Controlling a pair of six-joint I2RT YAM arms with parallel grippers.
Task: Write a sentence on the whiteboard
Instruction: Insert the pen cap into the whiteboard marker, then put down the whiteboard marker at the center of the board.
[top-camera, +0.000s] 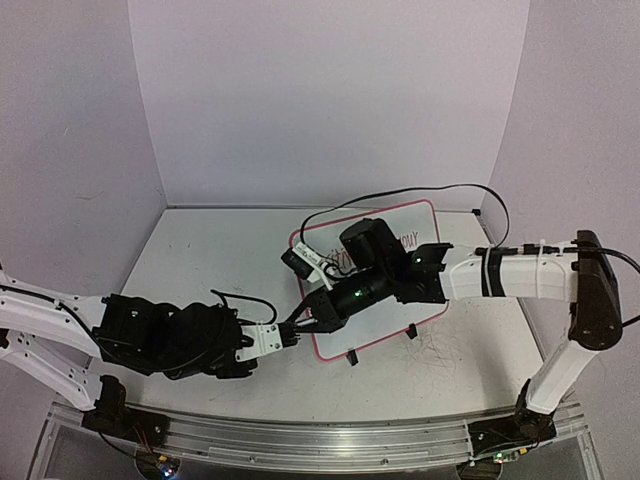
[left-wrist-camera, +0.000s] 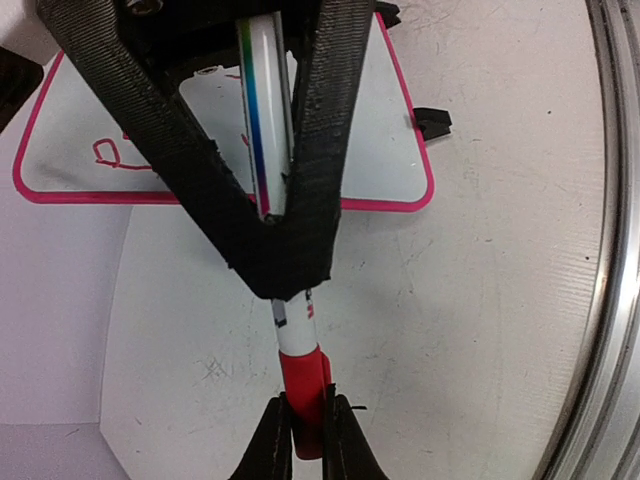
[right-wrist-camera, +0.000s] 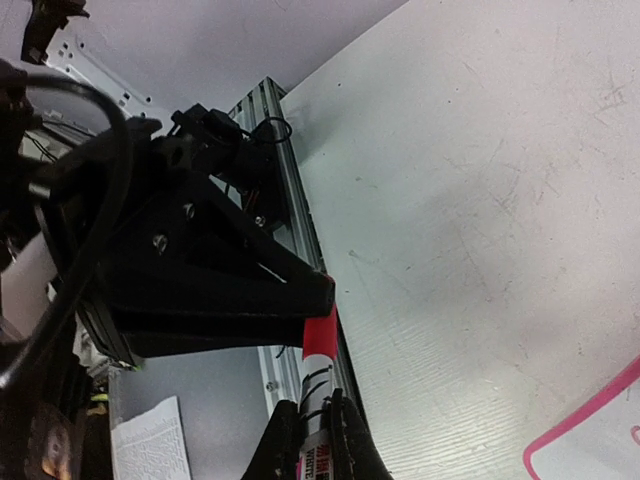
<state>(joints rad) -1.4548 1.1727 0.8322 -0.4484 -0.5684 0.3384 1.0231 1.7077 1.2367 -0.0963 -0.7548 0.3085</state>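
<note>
Both grippers are meeting just beside the whiteboard's near-left corner, sharing 1 marker. The left gripper is clamping the red cap, and the right gripper is squeezing the white barrel. The sentence is already showing in red on the whiteboard, mostly hidden behind the right arm, so this is probably recapping. Next, the 2 arms are needing a straight push along the marker's axis, without bending it.

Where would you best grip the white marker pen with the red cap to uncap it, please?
Probably across the white barrel just behind the red cap, coming from the side: the marker pen is a straight cylinder, so jaws squeezing across it can pull along its axis.
</note>
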